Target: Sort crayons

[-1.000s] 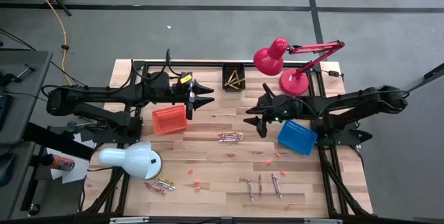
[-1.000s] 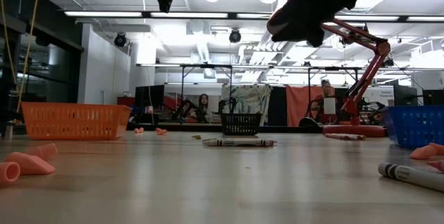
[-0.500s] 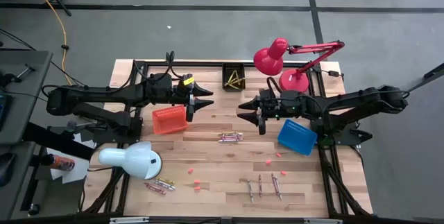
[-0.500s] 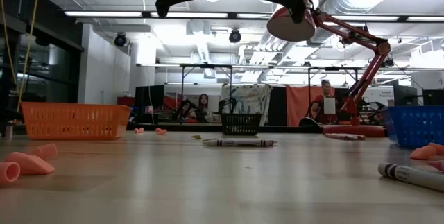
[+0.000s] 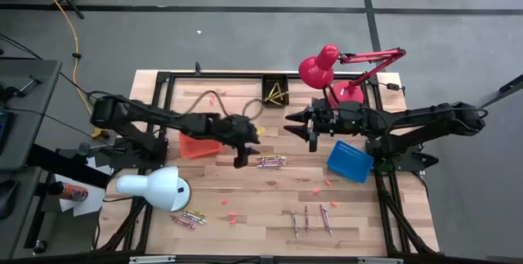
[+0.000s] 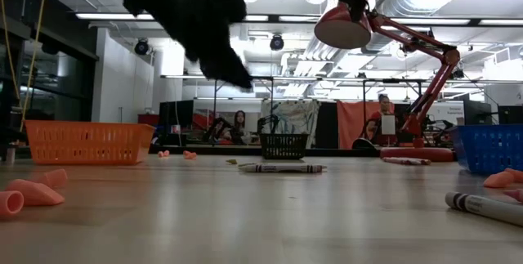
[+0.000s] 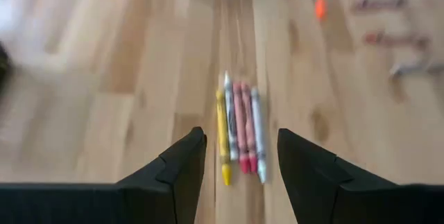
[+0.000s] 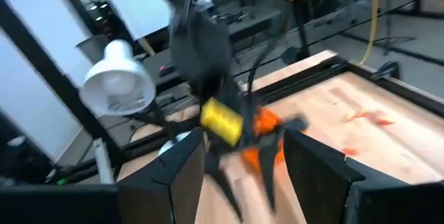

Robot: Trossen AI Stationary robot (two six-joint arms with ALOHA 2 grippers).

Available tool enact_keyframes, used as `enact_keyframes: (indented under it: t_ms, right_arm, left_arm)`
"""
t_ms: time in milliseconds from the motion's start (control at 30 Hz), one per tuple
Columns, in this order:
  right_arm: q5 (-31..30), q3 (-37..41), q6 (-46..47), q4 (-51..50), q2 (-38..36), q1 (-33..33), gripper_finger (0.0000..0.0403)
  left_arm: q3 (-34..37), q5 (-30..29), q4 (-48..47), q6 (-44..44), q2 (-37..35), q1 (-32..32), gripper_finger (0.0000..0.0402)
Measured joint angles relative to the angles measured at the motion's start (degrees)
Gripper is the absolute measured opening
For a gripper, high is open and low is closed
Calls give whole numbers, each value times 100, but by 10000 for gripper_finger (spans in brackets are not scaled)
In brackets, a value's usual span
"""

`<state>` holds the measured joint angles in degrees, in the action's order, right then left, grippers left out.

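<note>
A bunch of crayons [image 5: 271,162] lies flat on the wooden table near its middle; in the left wrist view this bunch [image 7: 240,135] shows yellow, red and grey sticks side by side. My left gripper [image 5: 244,145] hangs open above the table just left of the bunch, tipped down toward it, its fingers [image 7: 186,160] clear of the sticks. My right gripper [image 5: 297,126] is open, raised and about level, farther back and right of the bunch. More crayons lie near the front edge at left [image 5: 188,217] and right [image 5: 311,217].
An orange basket [image 5: 198,144] sits under the left arm, a blue basket [image 5: 350,160] at right, and a black basket [image 5: 275,92] with yellow sticks at the far edge. A white lamp [image 5: 154,188] and a red lamp [image 5: 327,72] stand on the table. Pink chips [image 5: 231,213] are scattered in front.
My left gripper has reached out and come down toward the near edge and the crayon bunch, tipping from level to slanting down. My right gripper has risen a little, drawn toward the far edge and tipped up to about level. Both stay open; no crayon has moved.
</note>
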<state>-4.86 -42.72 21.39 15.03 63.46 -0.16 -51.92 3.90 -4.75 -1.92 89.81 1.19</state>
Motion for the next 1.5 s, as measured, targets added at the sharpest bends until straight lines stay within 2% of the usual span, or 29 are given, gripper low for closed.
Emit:
enact_keyframes:
  t_ms: [133,333,467,867,1000,1233,1500]
  right_arm:
    - [-111,0,0,-70,-101,-109,190]
    - [-109,-2,-86,-121,-91,-149,190]
    - [-119,-2,-88,-215,-87,-149,190]
    - [-193,-2,-109,-234,-87,-149,190]
    - [-386,-2,-111,-234,-87,-149,190]
    - [-412,-2,-231,-232,-85,-149,190]
    - [-411,-2,-237,-232,-85,-149,190]
  left_arm:
    - [-75,1,21,103,624,-30,165]
    - [-88,-14,116,25,1164,-35,165]
    - [-90,-295,259,62,1443,-98,165]
    - [-90,-1033,496,557,1669,-297,161]
    - [-82,-1047,500,511,1669,-299,125]
    - [-66,-1021,475,190,1669,-295,12]
    - [-62,-958,474,-96,1669,-269,3]
